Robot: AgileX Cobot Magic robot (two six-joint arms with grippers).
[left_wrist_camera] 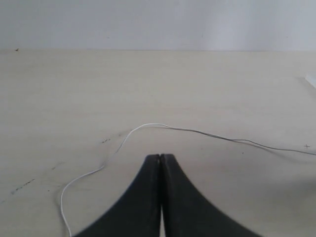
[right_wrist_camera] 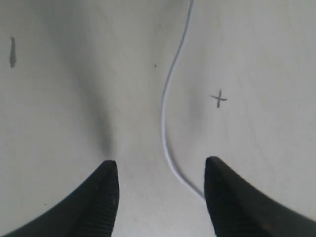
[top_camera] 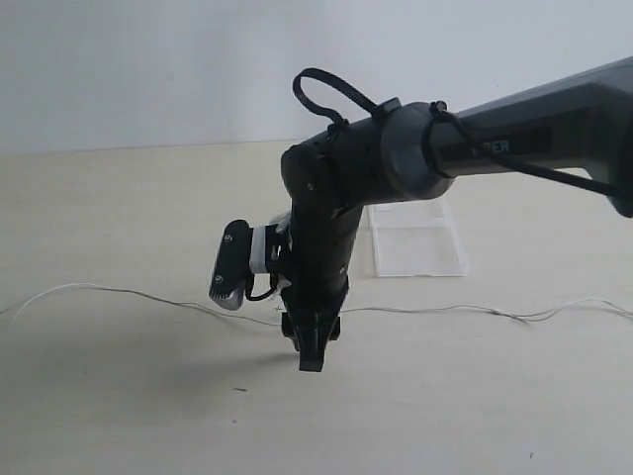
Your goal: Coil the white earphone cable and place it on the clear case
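Two grippers, neither holding anything: the left gripper [left_wrist_camera: 161, 157] is closed empty, the right gripper [right_wrist_camera: 161, 164] half open astride the uncoiled cable [right_wrist_camera: 165, 113] on the table [top_camera: 119, 396] near the case [top_camera: 420, 247], so it likely must lower and pinch.

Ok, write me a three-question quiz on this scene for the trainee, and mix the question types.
1. True or false: the white earphone cable already lies coiled on the clear case.
2. Which gripper stands open? A) left gripper B) right gripper C) both
3. Fill in: in the right wrist view, the cable runs ___ the gripper's fingers.
Key: 1 false, it lies stretched across the table, apart from the case. 2 B. 3 between.
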